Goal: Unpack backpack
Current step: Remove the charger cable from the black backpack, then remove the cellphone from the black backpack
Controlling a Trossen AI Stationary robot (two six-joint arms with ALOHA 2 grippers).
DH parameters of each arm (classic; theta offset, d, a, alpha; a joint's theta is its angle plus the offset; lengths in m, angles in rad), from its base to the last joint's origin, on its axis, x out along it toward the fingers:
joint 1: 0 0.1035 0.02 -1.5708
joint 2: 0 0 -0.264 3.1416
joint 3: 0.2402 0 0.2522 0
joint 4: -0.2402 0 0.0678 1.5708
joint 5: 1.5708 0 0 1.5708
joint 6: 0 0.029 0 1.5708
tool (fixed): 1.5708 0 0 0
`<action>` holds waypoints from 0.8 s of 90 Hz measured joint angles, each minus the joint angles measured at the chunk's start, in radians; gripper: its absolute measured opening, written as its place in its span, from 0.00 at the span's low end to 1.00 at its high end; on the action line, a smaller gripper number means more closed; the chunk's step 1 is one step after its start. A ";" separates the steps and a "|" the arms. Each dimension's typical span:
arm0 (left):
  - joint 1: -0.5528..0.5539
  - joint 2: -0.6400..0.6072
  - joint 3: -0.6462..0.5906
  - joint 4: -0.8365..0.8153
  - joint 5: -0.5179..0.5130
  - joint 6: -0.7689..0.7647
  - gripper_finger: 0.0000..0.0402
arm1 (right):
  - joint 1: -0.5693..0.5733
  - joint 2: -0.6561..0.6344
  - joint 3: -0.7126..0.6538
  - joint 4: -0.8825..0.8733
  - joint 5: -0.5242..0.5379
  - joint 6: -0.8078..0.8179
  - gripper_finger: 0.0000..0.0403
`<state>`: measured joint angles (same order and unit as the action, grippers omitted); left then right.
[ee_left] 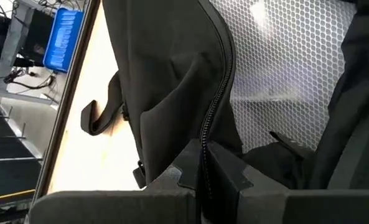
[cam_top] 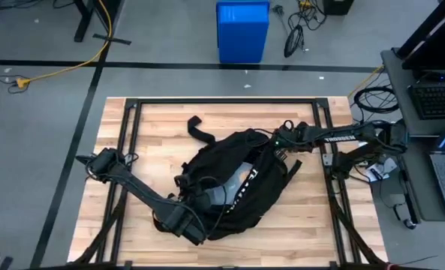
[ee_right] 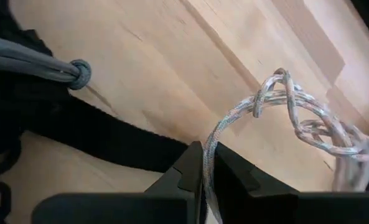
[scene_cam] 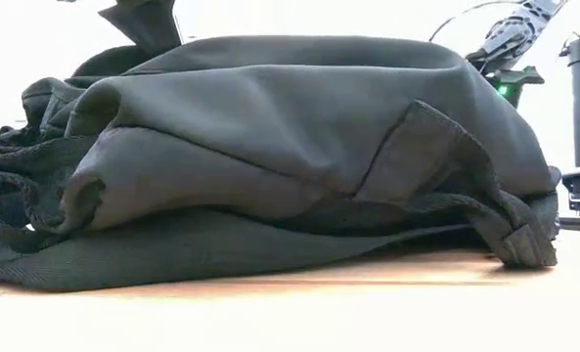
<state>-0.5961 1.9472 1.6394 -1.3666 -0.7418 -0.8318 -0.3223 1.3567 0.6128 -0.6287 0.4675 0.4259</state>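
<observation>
Unpacking barely begun: nothing lies outside the backpack (cam_top: 233, 184) yet.

The backpack lies mid-table (cam_top: 154, 127). Left gripper (ee_left: 204, 177), at its near corner, is clamped on the zipper edge (ee_left: 216, 87). Right gripper (ee_right: 204, 168), at its far side, is closed on a pale cord (ee_right: 277, 99); contents are apparently yet to come out.

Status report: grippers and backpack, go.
Left gripper shut on zipper edge. Right gripper shut on braided cord. Backpack lying flat mid-table.
</observation>
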 joint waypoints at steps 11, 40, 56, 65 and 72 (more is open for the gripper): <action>0.000 0.000 0.000 0.003 0.000 0.000 0.02 | -0.020 0.000 0.000 -0.016 -0.002 0.006 0.14; 0.000 0.000 0.000 0.023 0.000 -0.001 0.02 | -0.042 -0.013 0.016 -0.030 -0.076 -0.055 0.34; 0.000 0.000 0.000 0.023 0.000 0.000 0.02 | -0.027 -0.069 0.069 -0.040 -0.154 -0.065 0.36; 0.000 0.000 0.000 0.023 -0.001 0.000 0.02 | 0.011 -0.116 0.098 -0.035 -0.154 -0.072 0.36; 0.000 0.000 0.000 0.023 -0.006 0.000 0.02 | 0.056 -0.154 0.116 -0.023 -0.157 -0.073 0.36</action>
<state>-0.5961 1.9472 1.6390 -1.3437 -0.7478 -0.8318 -0.2663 1.2024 0.7285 -0.6518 0.3101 0.3524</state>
